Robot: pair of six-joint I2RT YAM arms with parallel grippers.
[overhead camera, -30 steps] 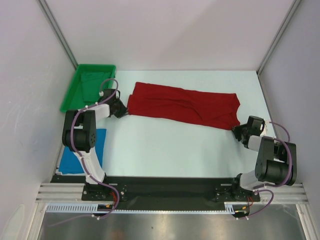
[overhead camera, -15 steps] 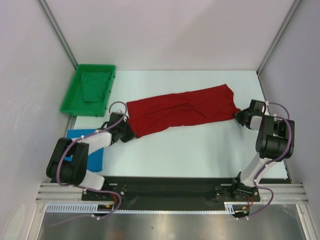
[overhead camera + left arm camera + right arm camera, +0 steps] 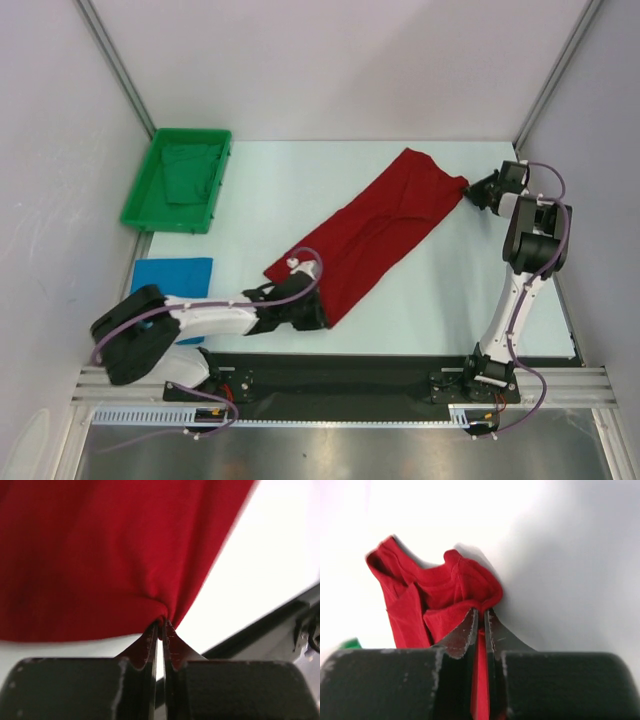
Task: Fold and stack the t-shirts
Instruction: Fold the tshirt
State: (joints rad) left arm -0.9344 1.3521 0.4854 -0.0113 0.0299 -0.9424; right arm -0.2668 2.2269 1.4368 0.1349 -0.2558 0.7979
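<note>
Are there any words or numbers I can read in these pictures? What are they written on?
None: no words, numbers or signs can be read in any view.
The red t-shirt, the blue t-shirt and the green tray are all plain, with no print or label showing.

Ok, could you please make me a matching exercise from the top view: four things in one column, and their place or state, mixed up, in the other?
Things:
1. red t-shirt
2. blue t-shirt
3. green tray
4. right gripper

Place or state:
a. at the far left
b. shut on a pinch of red cloth at the far right
c. stretched out diagonally, held at both ends
d. lying flat as a rectangle, near left

Pairs: 1-c; 2-d; 3-a; 4-b.
</note>
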